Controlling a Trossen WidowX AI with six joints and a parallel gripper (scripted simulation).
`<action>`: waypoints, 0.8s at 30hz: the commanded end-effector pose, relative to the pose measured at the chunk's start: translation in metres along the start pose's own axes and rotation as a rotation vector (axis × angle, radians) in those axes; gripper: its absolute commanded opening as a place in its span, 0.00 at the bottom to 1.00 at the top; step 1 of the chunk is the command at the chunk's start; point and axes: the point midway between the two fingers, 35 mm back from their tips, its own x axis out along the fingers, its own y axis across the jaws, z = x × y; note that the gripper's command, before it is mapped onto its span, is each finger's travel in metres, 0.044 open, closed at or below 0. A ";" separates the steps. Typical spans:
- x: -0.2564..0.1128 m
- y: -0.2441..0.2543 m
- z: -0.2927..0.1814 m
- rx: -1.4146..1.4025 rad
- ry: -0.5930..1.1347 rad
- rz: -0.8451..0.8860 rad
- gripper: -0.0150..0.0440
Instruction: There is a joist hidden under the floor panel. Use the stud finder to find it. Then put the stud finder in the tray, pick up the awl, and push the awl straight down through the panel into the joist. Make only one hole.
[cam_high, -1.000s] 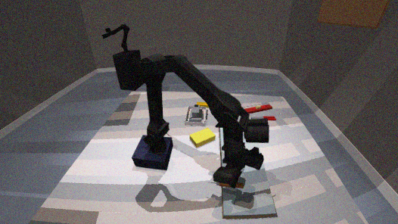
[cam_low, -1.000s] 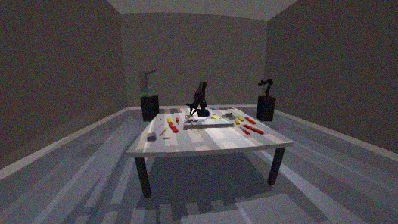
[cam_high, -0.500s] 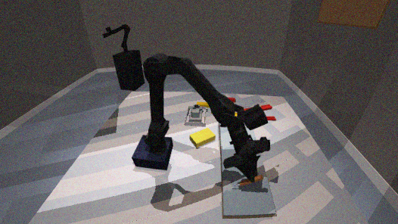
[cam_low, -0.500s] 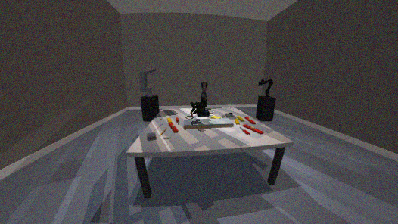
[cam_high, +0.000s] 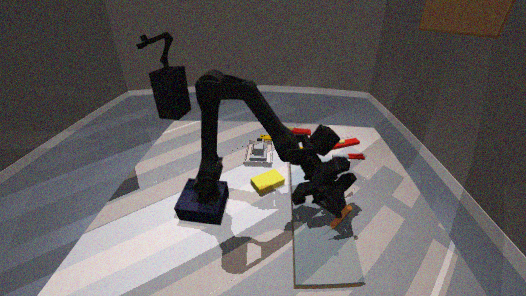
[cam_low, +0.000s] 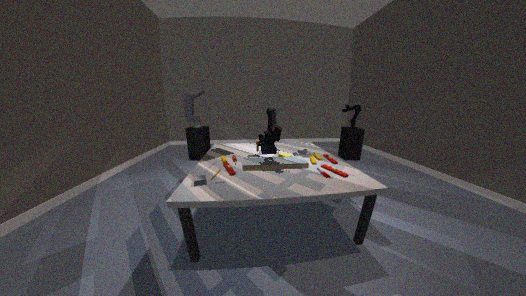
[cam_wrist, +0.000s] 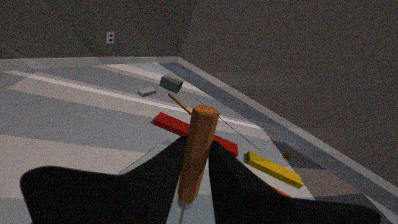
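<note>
My gripper (cam_high: 343, 209) (cam_wrist: 198, 144) is shut on the orange handle of the awl (cam_high: 338, 220) (cam_wrist: 200, 131). In the wrist view the handle stands nearly upright between the fingers, with its thin metal shaft pointing down. The awl is held above the floor panel (cam_high: 325, 262) (cam_low: 296, 165), near its far side from the arm base. The tray (cam_high: 246, 160) is behind the panel in the top view, with a grey block (cam_high: 259, 149) in it. A yellow block (cam_high: 267, 181) lies between tray and panel. I cannot tell for certain which block is the stud finder. No hole can be made out.
Red tools (cam_high: 301, 131) (cam_high: 356, 156) (cam_low: 334, 171) lie beyond the tray. On the other side lie a red bar (cam_wrist: 170, 124) (cam_low: 230, 169), a yellow bar (cam_wrist: 274, 170), a thin orange stick (cam_wrist: 179, 102) (cam_low: 215, 174) and a grey block (cam_wrist: 171, 83) (cam_low: 200, 182).
</note>
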 end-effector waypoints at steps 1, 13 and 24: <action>-0.013 -0.002 0.002 0.105 -0.068 -0.034 0.25; -0.027 -0.005 0.004 0.212 -0.125 -0.059 0.25; -0.026 -0.003 -0.002 0.212 -0.125 -0.059 0.25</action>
